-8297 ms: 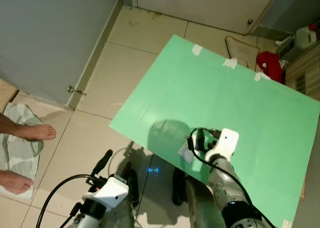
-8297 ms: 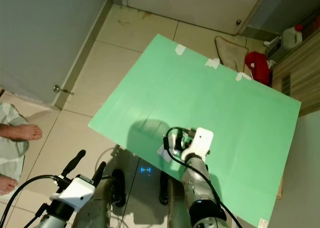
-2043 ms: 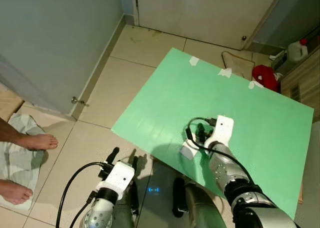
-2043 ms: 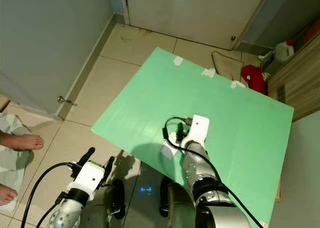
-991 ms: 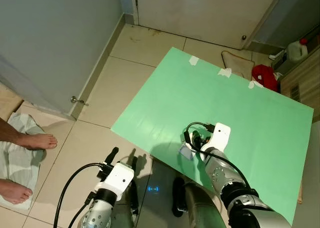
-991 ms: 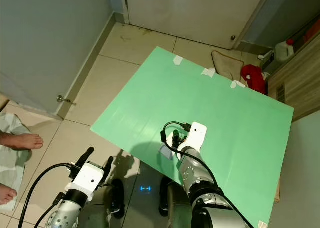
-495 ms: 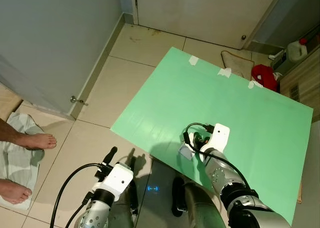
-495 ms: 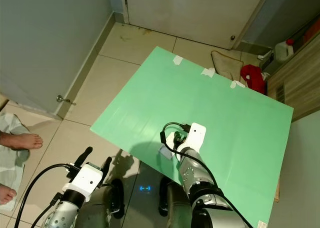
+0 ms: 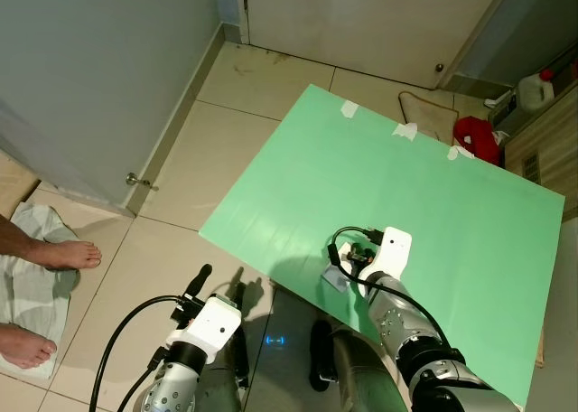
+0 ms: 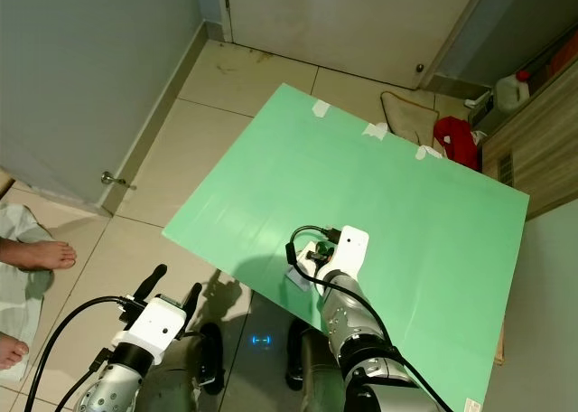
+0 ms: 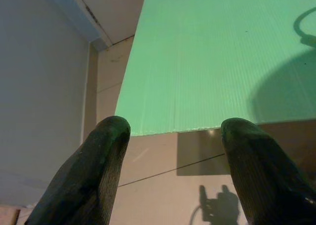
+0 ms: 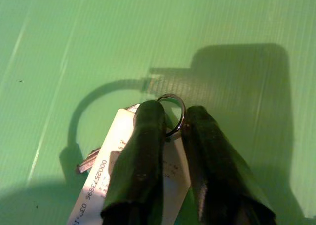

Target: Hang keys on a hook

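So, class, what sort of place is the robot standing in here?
Probably a home hallway or utility corner: tiled floor, a closed door with a doorstop, and a white jug beside a cabinet. A green board covers the work surface.

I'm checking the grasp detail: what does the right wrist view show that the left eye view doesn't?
Right wrist view: the right pincer is pinched on the key ring, with a white printed tag and a key tip under its fingers. Left eye view: the floor tiles, a person's bare feet, the idle left pincer, a red bag. Both: the green board beneath the right pincer.
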### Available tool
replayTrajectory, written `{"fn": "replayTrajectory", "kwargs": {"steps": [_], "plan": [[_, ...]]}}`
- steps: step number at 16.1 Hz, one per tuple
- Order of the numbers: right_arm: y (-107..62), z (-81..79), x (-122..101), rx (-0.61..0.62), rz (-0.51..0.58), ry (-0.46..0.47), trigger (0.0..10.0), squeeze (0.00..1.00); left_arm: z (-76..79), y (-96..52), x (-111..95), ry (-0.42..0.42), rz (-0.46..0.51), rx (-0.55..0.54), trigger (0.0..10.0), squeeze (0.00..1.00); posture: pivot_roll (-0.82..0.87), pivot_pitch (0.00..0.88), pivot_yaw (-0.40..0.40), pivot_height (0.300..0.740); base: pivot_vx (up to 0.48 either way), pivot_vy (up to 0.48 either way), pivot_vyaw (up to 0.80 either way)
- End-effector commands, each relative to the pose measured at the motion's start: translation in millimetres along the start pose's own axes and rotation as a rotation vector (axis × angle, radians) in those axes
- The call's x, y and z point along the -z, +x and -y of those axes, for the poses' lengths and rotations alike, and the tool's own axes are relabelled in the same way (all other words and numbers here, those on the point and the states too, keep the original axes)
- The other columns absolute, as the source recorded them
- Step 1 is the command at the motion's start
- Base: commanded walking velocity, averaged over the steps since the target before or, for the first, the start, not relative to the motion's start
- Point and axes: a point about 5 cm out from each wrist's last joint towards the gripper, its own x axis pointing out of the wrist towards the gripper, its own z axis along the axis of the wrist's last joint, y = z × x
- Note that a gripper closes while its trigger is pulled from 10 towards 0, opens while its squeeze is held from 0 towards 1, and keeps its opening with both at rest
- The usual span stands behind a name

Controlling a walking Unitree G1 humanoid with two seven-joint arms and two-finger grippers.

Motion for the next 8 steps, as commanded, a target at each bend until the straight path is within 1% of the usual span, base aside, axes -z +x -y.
{"fn": "replayTrajectory", "kwargs": {"steps": [1,4,8], "plan": [[-2.3,3.4,8.2,0.008,-0.023,-0.007,0.0,0.0,4.0,-6.2,3.2,0.01,-0.015,0.012,10.0,0.0,0.1,0.316,-0.064,0.722,0.0,0.0,0.0],[-1.1,0.8,-2.0,-0.011,0.019,-0.022,0.0,0.0,2.6,-6.2,4.4,0.011,-0.018,0.007,10.0,0.0,0.1,0.307,-0.07,0.722,0.0,0.0,0.0],[-0.9,-2.3,-21.1,-0.042,0.096,-0.028,0.0,0.0,3.5,-7.4,4.8,0.014,-0.02,0.009,10.0,0.0,0.09,0.306,-0.074,0.722,0.0,0.0,0.0]]}}
